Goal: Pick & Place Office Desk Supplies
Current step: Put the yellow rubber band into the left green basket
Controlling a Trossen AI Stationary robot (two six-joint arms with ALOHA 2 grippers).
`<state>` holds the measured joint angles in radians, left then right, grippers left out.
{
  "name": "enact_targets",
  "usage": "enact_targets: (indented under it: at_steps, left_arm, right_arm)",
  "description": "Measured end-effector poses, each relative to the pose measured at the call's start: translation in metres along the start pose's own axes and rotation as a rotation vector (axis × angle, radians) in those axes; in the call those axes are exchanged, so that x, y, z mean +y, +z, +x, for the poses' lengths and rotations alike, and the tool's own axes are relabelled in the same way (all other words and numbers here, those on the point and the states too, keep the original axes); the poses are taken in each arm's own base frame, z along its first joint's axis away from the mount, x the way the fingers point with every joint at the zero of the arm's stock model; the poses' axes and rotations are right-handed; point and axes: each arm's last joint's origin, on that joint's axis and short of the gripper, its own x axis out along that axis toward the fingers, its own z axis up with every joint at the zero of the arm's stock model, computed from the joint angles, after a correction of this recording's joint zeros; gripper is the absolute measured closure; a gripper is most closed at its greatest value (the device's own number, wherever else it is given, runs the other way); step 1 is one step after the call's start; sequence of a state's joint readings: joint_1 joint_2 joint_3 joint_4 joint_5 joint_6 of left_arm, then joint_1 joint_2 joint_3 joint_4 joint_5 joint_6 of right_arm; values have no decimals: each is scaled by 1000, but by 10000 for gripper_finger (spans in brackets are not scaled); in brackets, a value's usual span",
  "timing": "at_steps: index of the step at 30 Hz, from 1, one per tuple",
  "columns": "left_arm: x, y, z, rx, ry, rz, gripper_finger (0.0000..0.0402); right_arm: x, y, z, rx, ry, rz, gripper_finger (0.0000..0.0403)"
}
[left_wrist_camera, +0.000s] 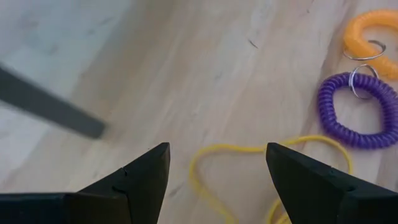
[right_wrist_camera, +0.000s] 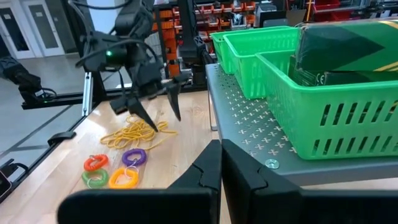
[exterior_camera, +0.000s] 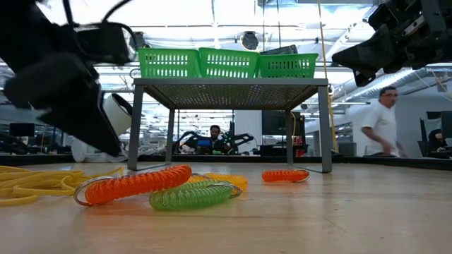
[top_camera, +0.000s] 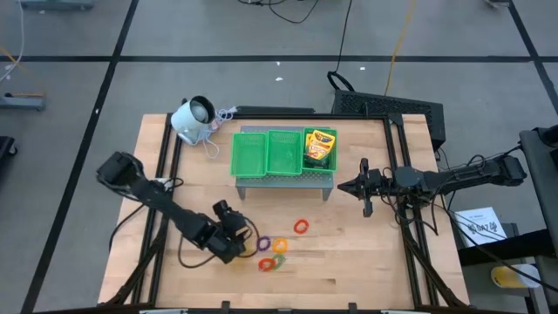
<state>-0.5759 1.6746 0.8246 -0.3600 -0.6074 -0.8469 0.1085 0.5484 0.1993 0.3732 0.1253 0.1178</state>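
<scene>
With its fingers spread apart and holding nothing, the left gripper (left_wrist_camera: 214, 171) hangs just above the yellowish rubber bands (right_wrist_camera: 135, 133), which lie on the wooden table (top_camera: 349, 253) well in front of the green tray (top_camera: 283, 151). Beside the bands lie the purple ring (left_wrist_camera: 359, 111), orange ring (exterior_camera: 134, 185) and green ring (exterior_camera: 192, 195), with a red ring (top_camera: 302, 227) nearer the tray. Crayon boxes sit in the tray's right compartment, and the right gripper (top_camera: 347, 186), fingers pressed together and empty, hovers right of the tray.
</scene>
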Motion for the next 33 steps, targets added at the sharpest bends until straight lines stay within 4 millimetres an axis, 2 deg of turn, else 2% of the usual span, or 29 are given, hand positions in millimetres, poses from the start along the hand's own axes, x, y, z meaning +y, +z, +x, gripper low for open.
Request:
enact_targets:
  at_steps: [6,11,14,22,31,33]
  left_arm:
    - [-3,-1,23,73,-50,22,131]
    - [-1,0,27,115,-73,28,142]
    - [0,1,25,124,-91,76,177]
    - [0,1,24,147,-121,140,305]
    - [7,8,30,143,-113,149,392]
    - [7,9,31,140,-112,118,396]
  right_arm:
    - [0,-1,0,11,-1,-1,403]
    - [0,-3,0,31,-4,-3,403]
    - [0,-4,0,42,-5,-3,403]
    - [-1,-5,0,53,-6,0,403]
    - [-1,-5,0,56,-7,-2,403]
    - [-1,-5,0,56,-6,-2,403]
